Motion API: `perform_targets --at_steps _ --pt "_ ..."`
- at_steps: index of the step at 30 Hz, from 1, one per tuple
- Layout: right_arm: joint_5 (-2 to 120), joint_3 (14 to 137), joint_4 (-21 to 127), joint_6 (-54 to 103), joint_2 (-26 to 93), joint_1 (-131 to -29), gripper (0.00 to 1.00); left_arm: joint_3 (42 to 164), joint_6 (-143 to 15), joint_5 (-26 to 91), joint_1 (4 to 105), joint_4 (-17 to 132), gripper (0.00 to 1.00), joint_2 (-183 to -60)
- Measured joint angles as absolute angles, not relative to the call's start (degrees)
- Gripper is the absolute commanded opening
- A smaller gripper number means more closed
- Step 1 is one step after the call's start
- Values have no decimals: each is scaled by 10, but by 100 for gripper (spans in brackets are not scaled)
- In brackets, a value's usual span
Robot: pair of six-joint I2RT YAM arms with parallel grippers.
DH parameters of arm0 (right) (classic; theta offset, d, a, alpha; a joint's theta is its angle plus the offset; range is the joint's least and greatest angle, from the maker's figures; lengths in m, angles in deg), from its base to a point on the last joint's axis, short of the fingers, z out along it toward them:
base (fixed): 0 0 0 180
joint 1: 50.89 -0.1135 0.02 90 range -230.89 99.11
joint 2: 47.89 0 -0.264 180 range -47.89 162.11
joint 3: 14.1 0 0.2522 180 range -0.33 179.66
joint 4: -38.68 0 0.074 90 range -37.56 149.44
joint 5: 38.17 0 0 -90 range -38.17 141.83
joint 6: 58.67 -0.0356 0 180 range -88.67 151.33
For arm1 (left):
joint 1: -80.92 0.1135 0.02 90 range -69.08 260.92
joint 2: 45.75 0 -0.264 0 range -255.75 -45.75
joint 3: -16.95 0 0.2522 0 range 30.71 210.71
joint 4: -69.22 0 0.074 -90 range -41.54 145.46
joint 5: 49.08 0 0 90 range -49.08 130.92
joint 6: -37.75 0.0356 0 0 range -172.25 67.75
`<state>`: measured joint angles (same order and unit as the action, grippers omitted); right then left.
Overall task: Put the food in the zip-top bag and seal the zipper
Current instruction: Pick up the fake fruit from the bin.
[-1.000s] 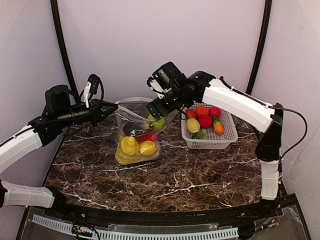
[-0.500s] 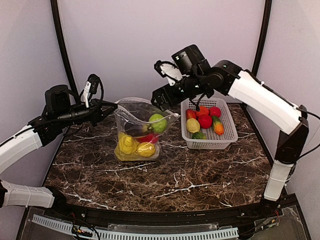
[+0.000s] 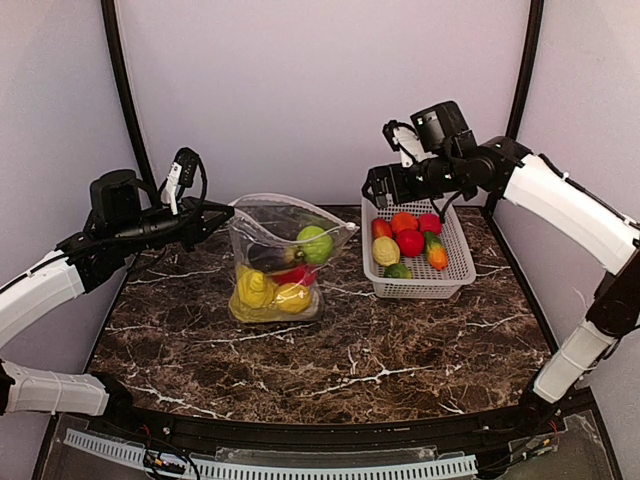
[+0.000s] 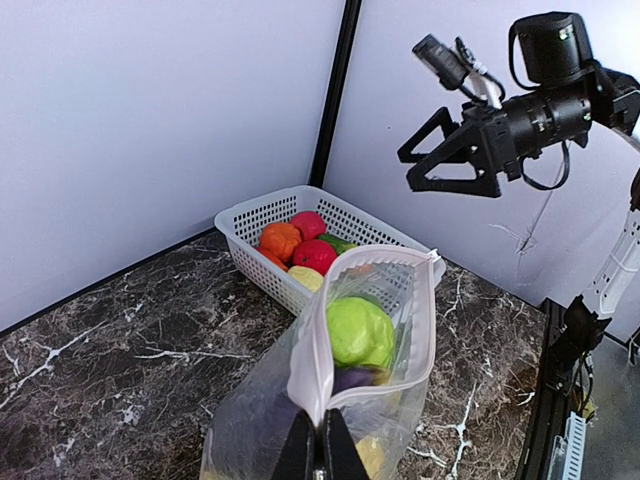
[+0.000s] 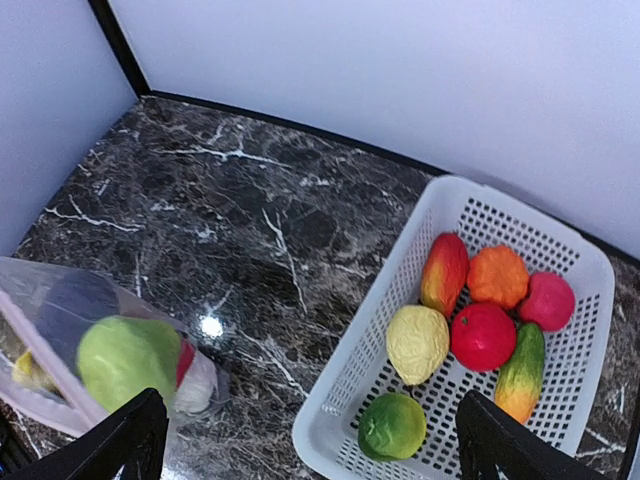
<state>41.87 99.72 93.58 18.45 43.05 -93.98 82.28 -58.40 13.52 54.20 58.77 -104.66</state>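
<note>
Beside the zip-top bag point(image 3: 262, 236), basket point(image 3: 421, 288), maybe seven fruits point(image 3: 409, 243)

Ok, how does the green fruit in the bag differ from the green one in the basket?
The green fruit in the zip-top bag is pale lime and looks bigger; the green one in the basket is darker and smaller. The first rests atop other food; the second lies in a corner. Both are roundish.
</note>
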Motion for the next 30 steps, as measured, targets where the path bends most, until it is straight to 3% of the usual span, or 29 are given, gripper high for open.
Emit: perform_targets --at_steps 11,30 --pt "485 865 891 138 479 -813 87 823 -584 136 542 588 1 -1047" --pt "472 899 857 148 661 -804 78 823 -584 136 542 588 1 -1047"
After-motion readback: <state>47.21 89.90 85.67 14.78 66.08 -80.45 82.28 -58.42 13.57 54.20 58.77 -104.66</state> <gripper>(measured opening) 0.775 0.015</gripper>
